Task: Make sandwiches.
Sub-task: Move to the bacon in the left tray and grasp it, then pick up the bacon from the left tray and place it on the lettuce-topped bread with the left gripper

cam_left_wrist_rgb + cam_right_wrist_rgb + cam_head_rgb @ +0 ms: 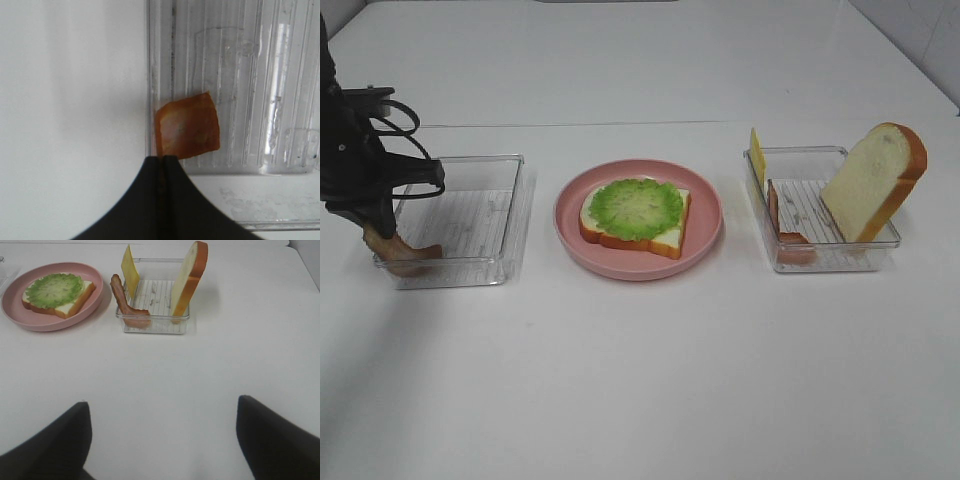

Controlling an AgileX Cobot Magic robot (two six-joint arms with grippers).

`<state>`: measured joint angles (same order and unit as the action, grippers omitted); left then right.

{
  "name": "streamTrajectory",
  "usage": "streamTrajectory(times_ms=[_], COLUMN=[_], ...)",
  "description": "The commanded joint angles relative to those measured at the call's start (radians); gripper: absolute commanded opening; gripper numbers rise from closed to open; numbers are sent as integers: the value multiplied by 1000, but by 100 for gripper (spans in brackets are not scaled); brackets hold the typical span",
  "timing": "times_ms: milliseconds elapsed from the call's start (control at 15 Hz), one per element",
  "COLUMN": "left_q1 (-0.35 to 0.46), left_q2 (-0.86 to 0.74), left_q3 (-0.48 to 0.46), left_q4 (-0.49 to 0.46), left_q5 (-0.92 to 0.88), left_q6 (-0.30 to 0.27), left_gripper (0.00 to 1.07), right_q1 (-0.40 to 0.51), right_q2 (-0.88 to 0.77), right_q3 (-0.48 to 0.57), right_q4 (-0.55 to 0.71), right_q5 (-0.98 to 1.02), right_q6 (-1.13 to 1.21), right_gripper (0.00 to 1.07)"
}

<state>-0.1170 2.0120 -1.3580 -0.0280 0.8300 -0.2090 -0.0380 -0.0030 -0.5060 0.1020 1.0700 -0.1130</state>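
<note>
**At the left tray's near corner: bacon pinched, plate off to the right**

Left gripper point(372, 225) has its jaws pressed together on one end of a bacon point(405, 255) strip at the near-left corner of the left tray point(490, 159). The wrist view shows the jaws meeting, with the strip's free end sticking out past them over the ribbed floor. Whether that end touches the tray I cannot tell. The strip seems to run lengthwise from the jaws toward the table's middle.

The coming move turns on one thing: the plate point(640, 270) lies to this gripper's right, just beside the left tray. It carries bread point(672, 238) covered with lettuce point(635, 208). The left arm is the nearer one.

Nothing else shows in the left tray. The right tray point(830, 260) holds cheese point(757, 155) standing on edge, a second bacon point(788, 235) and a top slice point(875, 180) leaning upright. Right gripper point(162, 407) is spread wide with nothing in it, well apart from its tray.
</note>
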Motion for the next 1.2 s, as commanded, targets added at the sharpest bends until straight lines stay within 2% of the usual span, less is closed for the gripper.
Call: streamTrajectory(times_ms=[67, 267, 400, 600, 733, 800, 933, 1000, 1067, 1200], left_q1=[2, 2, 2, 2, 2, 2, 2, -3, -6, -34], left_q2=[-10, -56, -72, -72, -72, -63, -20, -6, 19, 73], left_q3=[1, -59, -105, -212, -247, -247, -247, -247, -247, -247], left_q4=[-10, -78, -128, -328, -511, -701, -946, -1007, -1132, -1322], left_q5=[-6, 8, 11, 4, -27, -64, -67, -66, -60, -40], left_q6=[-5, 40, 51, 159, 266, 366, 501, 537, 598, 712], left_gripper=[0, 0, 0, 0, 0, 0, 0, 0, 0, 0], right_q1=[-5, -5, -5, -5, -5, -5, -5, -5, -5, -5], right_q2=[-13, -13, -13, -13, -13, -13, -13, -13, -13, -13], right_q3=[3, 3, 3, 3, 3, 3, 3, 3, 3, 3], right_q4=[0, 0, 0, 0, 0, 0, 0, 0, 0, -2], right_q5=[-9, -9, -9, -9, -9, -9, -9, -9, -9, -9], right_q6=[-5, -5, -5, -5, -5, -5, -5, -5, -5, -5], right_gripper=[76, 76, 76, 76, 76, 76, 76, 76, 76, 76])
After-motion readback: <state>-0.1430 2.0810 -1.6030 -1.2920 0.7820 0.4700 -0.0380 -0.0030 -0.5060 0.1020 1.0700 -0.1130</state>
